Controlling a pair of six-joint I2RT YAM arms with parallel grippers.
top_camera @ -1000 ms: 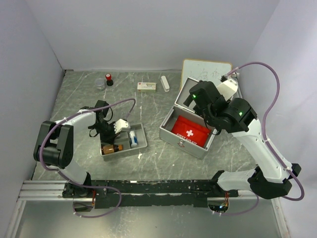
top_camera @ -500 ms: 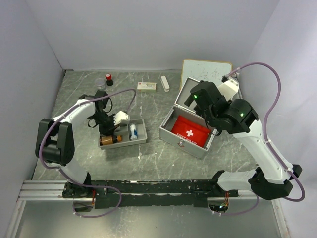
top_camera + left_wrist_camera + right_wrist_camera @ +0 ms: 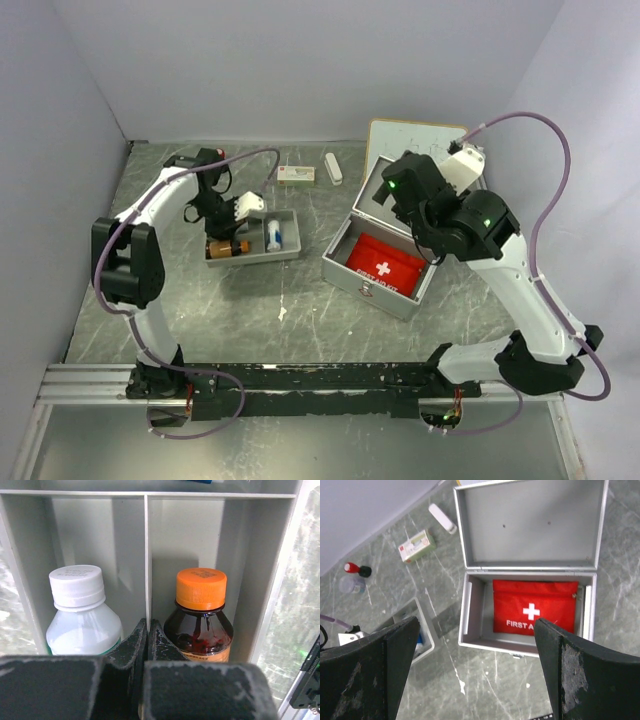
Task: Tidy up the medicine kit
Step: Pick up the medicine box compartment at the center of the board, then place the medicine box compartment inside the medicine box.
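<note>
Marbled table [image 3: 300, 310] carries the open medicine kit [image 3: 365, 283], right gripper [image 3: 476, 630] spread wide above it. Left of the kit, the left gripper [image 3: 147, 630] pinches the grey tray [image 3: 290, 250] by its divider (a thin hold); a tilt could spill its bottles [image 3: 200, 615].

Silver medicine kit [image 3: 530, 525]; red pouch [image 3: 555, 600] with white cross; grey tray [image 3: 100, 530]; orange-capped brown bottle [image 3: 200, 625]; white-capped pale bottle [image 3: 82, 625].

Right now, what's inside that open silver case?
A flat red first-aid pouch lies on the floor of the medicine kit, toward one side; the rest is bare. Anything beneath the pouch is hidden.
</note>
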